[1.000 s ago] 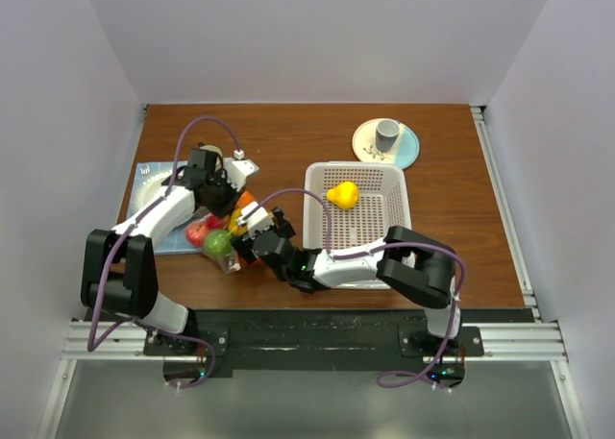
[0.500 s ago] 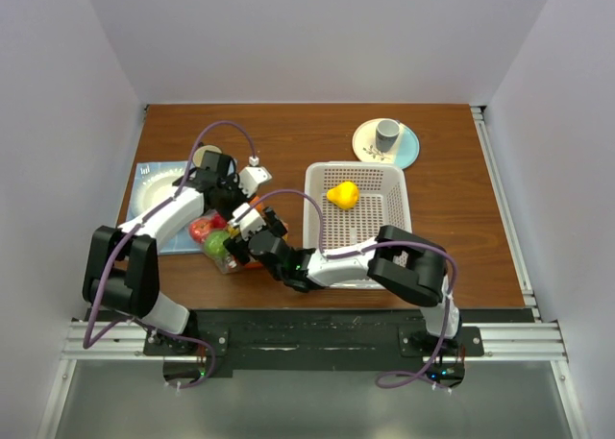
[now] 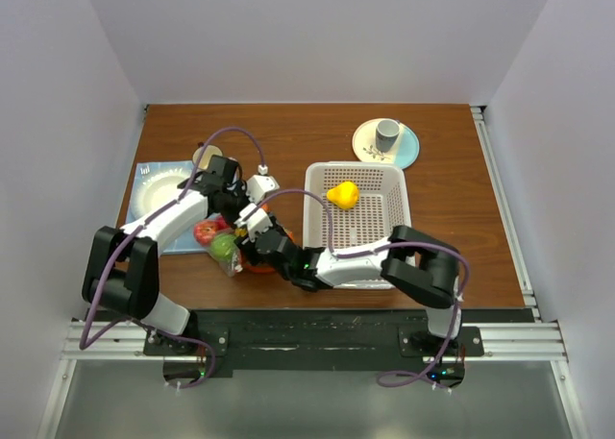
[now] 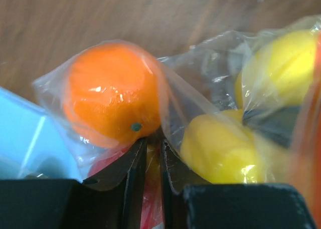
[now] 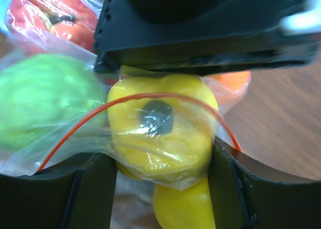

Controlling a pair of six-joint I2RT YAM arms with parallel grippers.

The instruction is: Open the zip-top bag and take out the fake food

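Observation:
The zip-top bag [image 3: 227, 247] lies left of the white basket, holding fake food: a red fruit [image 3: 206, 231], a green one [image 3: 223, 246], an orange [image 4: 113, 93] and yellow pieces [image 4: 215, 149]. My left gripper [image 4: 153, 144] is shut on a fold of the bag's clear film beside the orange. My right gripper [image 5: 161, 156] is closed on a yellow fake fruit [image 5: 160, 134] that is covered by film, a finger against each side. The orange-red zip strip [image 5: 150, 94] arcs over that fruit. In the top view both grippers crowd over the bag, the left [image 3: 242, 197] above the right [image 3: 252, 226].
The white perforated basket [image 3: 309, 208] holds one yellow toy fruit [image 3: 342, 195]. A plate [image 3: 404, 151] with a small grey cup [image 3: 387, 132] sits at the back right. A light-blue flat item [image 3: 154, 194] with a white dish lies under the left arm.
The left gripper has shifted right, toward the basket, with the bag film. The right jaws have narrowed from wide open onto the yellow fruit.

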